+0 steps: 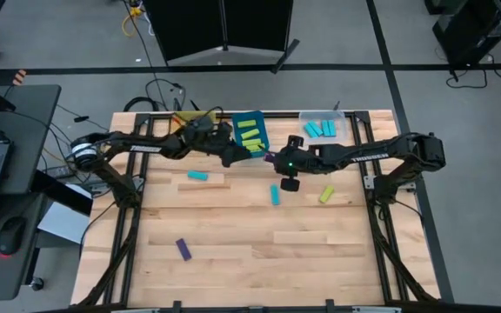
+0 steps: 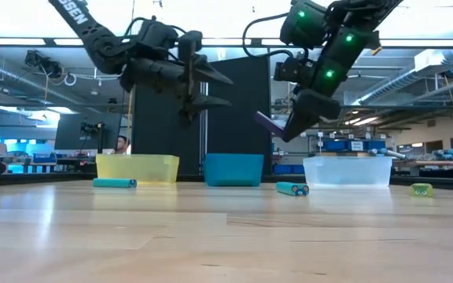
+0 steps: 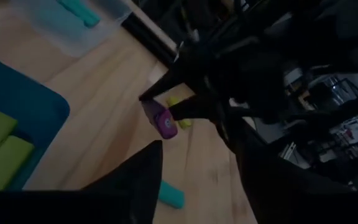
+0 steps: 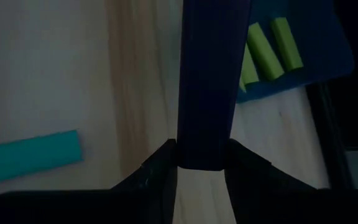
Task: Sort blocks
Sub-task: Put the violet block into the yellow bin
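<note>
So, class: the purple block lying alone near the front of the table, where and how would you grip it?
Take the purple block across its two long sides, at mid-length, coming straight down from above. It lies flat on the table, a slim bar turned at a slant, so the fingers should be rotated to match that angle. Nothing lies close beside it.

The blocks are purple (image 1: 183, 249), cyan (image 1: 198, 176) and lime yellow-green (image 1: 326, 194), the three bins are yellow (image 2: 136, 167), blue (image 2: 233, 169) and clear (image 2: 348, 170), the arms are dark with green lights (image 2: 327, 75), and the table (image 1: 259, 252) is light wood.
</note>
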`<state>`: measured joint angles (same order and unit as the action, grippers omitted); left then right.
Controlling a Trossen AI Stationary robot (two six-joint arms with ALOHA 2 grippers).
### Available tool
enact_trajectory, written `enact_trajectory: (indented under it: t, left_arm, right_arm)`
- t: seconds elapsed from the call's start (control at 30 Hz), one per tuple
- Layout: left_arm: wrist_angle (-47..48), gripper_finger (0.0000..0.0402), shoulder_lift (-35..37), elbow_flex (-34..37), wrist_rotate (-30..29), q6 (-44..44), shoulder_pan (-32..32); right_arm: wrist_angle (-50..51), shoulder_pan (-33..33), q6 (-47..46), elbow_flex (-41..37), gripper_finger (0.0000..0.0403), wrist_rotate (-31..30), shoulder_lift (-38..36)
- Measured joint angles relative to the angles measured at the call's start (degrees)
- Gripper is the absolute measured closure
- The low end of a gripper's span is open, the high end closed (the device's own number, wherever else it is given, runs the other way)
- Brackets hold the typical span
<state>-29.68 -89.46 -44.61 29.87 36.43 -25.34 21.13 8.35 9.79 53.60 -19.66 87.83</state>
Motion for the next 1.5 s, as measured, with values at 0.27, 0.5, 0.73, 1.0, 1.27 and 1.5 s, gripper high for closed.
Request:
enact_trajectory:
  t: [0.27, 0.5, 0.73, 1.0, 1.27, 1.5]
  left_arm:
    - [5.54, 0.0168, -8.88, -8.94, -0.84, -1.96, 1.03]
    - [12.76, 0.0166, -13.43, -15.96, -2.14, -4.66, 1.43]
    - [13.71, 0.0168, -14.96, -18.92, -2.16, -6.27, 2.27]
    - [15.78, 0.0210, -14.96, -19.05, -3.30, -8.36, 2.36]
    - [15.47, 0.0308, -14.96, -19.05, -4.49, -9.35, 2.45]
    - [16.15, 0.0337, -15.00, -19.00, -4.63, -10.64, 2.36]
  right_arm:
    - [-0.80, 0.58, 2.20, 0.07, 0.0285, -0.24, -0.04]
    - [-0.95, 1.17, 2.69, 0.08, 0.0285, -0.26, -0.06]
    - [-2.68, 2.00, 4.09, 0.09, 0.0284, -0.44, -0.06]
    - [-3.77, 2.17, 5.01, 0.09, 0.0284, -0.44, -0.08]
    - [-4.62, 2.24, 5.37, 0.09, 0.0284, -0.68, -0.11]
    - [-4.55, 2.17, 5.39, 0.09, 0.0284, -1.23, -0.17]
